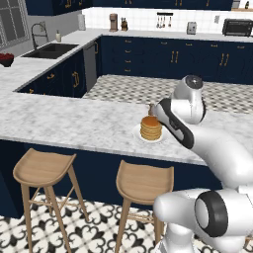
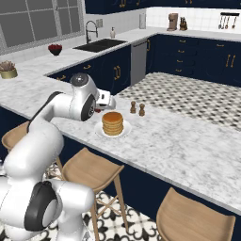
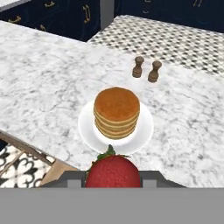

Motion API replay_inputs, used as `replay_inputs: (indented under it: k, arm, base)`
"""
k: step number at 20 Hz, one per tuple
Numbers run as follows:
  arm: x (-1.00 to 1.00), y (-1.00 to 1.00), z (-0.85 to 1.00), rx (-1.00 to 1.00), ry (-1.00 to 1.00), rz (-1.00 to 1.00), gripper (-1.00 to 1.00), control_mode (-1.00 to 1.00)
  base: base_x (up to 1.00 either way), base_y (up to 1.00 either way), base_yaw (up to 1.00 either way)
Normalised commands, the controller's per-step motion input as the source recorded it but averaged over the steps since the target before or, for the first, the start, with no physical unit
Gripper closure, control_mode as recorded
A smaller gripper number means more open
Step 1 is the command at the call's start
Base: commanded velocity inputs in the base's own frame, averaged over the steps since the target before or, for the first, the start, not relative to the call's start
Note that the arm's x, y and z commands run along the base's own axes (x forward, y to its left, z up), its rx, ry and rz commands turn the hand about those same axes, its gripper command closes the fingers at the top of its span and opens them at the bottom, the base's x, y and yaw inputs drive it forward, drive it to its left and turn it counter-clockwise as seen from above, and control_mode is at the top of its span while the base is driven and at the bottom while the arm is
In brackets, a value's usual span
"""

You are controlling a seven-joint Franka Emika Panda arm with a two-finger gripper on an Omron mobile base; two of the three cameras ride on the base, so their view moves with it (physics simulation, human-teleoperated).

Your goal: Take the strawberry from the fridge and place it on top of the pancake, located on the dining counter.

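A red strawberry (image 3: 113, 171) with a green top sits between my fingertips, and my gripper (image 3: 113, 177) is shut on it. It hangs above the dining counter (image 3: 43, 78), just short of the pancake (image 3: 117, 111), a golden-brown stack on a small white plate (image 3: 85, 127). In the right base view my gripper (image 2: 99, 109) hovers just left of the pancake (image 2: 113, 123), with the strawberry (image 2: 97, 110) a red speck under the hand. From the left base view my forearm rises right of the pancake (image 1: 151, 128). The fridge is out of view.
Two small brown shakers (image 3: 138, 66) (image 3: 154, 71) stand just beyond the plate. Wooden stools (image 1: 44, 165) (image 1: 145, 180) line the counter's near side. Navy cabinets, a sink (image 1: 49, 49) and a dark bowl of red fruit (image 1: 6, 59) lie across the kitchen.
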Motion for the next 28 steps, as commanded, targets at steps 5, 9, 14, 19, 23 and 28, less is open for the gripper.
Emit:
replay_inputs:
  k: [5, 9, 14, 19, 23, 28]
  arm:
    - [0.49, 0.00, -0.41, 0.00, 0.06, 0.00, 1.00, -1.00]
    - [0.45, -0.01, -0.25, 0.00, 0.03, 0.00, 1.00, -1.00]
    - [0.57, 0.00, -0.18, 0.00, 0.00, 0.00, 1.00, -1.00]
    - [0.19, 0.00, -0.25, 0.00, 0.02, 0.00, 1.00, -1.00]
    - [0.15, 0.00, -0.31, 0.00, 0.05, 0.00, 1.00, -1.00]
    - [0.25, 0.00, -0.24, 0.00, 0.01, 0.00, 1.00, -1.00]
  base:
    - [0.00, 0.00, 0.00]
    - [0.00, 0.00, 0.00]
    - [0.00, 0.00, 0.00]
    - [0.00, 0.00, 0.00]
    - [0.00, 0.00, 0.00]
    - [0.00, 0.00, 0.00]
